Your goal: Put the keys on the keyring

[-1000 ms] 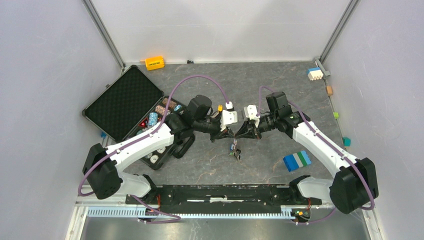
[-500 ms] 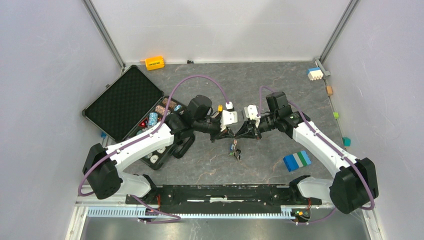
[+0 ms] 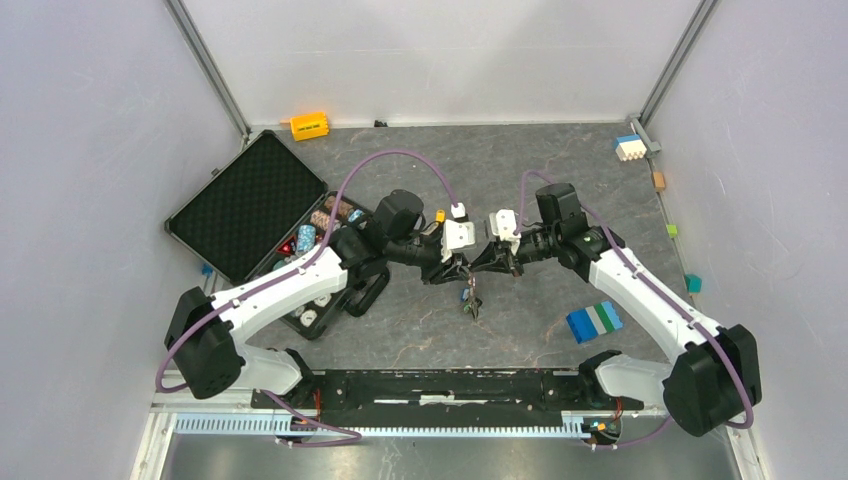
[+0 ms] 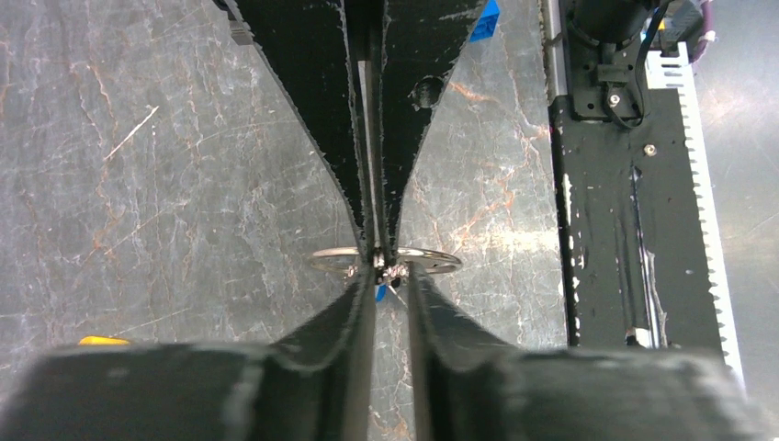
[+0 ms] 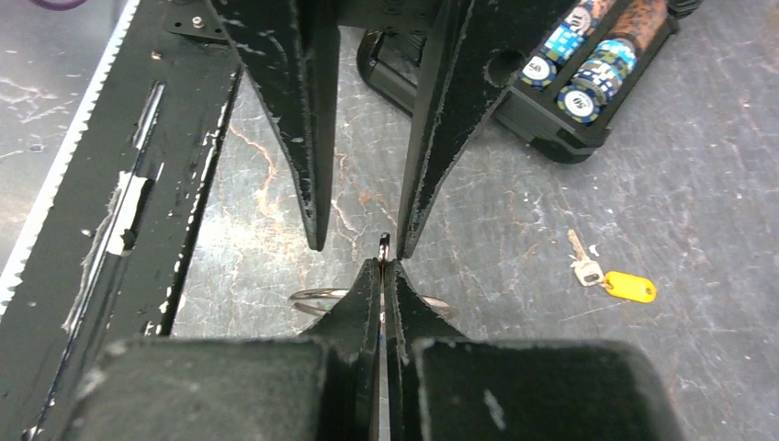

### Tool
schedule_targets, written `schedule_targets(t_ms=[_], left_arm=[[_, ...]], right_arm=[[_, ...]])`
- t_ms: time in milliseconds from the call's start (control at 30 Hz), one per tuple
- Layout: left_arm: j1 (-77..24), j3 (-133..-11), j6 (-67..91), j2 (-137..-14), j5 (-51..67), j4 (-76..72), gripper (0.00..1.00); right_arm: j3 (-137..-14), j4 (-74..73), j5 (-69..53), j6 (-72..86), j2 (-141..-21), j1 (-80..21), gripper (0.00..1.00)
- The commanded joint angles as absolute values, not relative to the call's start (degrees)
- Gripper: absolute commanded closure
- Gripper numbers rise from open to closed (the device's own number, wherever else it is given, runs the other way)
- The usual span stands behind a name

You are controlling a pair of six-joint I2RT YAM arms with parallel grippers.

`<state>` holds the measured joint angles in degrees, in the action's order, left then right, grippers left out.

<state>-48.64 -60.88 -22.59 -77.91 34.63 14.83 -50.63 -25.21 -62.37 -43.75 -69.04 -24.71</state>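
The silver keyring (image 4: 432, 261) hangs edge-on between both grippers above the table's middle. My right gripper (image 5: 386, 265) is shut on the ring, which shows on both sides of its fingers (image 5: 317, 296). My left gripper (image 4: 390, 276) faces it tip to tip with its jaws a little apart around the ring's near edge and a small metal piece. A bunch of keys with a blue tag (image 3: 469, 300) dangles below the ring. One loose silver key with a yellow tag (image 5: 611, 283) lies on the table beside the left wrist (image 3: 440, 214).
An open black case (image 3: 255, 205) with poker chips (image 5: 574, 64) lies at the left. A blue-green-white brick stack (image 3: 594, 321) sits at the right front. An orange-yellow block (image 3: 309, 125) and a white-blue brick (image 3: 629, 148) sit at the back. The black rail (image 3: 440, 385) runs along the near edge.
My right arm has shifted slightly to the right and the hanging keys moved a little with it. The left arm has stayed almost still.
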Motion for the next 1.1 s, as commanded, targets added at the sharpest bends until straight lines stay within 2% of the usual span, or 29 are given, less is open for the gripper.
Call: schedule_targets(t_ms=[0, 67, 267, 500, 700, 867, 1067], left_arm=[[-48.8, -61.4, -23.8, -75.0, 35.1, 13.2, 0.54], [-48.7, -61.5, -24.6, -74.4, 34.3, 13.6, 0.44], [-47.5, -60.9, -28.7, -70.4, 30.2, 15.1, 0.23], [-38.2, -58.9, -26.2, -68.3, 33.3, 12.8, 0.09], [-29.7, -62.6, -16.6, -78.0, 32.8, 12.2, 0.08], [-29.4, -65.6, -9.0, -85.6, 28.7, 10.6, 0.11], [-29.5, -63.9, -7.7, -87.0, 36.3, 5.3, 0.16]], right_arm=[[-50.5, -20.6, -61.4, -42.1, -67.0, -24.7, 1.00], [-50.3, -20.5, -61.5, -42.1, -66.7, -24.7, 1.00], [-50.0, -20.0, -61.3, -41.5, -65.8, -24.7, 1.00], [-49.5, -19.1, -60.5, -39.6, -63.8, -24.4, 1.00], [-49.2, -19.9, -61.4, -39.6, -62.6, -23.5, 1.00], [-49.6, -24.3, -63.6, -43.6, -62.6, -23.2, 1.00], [-51.1, -32.1, -67.1, -51.3, -64.3, -23.2, 1.00]])
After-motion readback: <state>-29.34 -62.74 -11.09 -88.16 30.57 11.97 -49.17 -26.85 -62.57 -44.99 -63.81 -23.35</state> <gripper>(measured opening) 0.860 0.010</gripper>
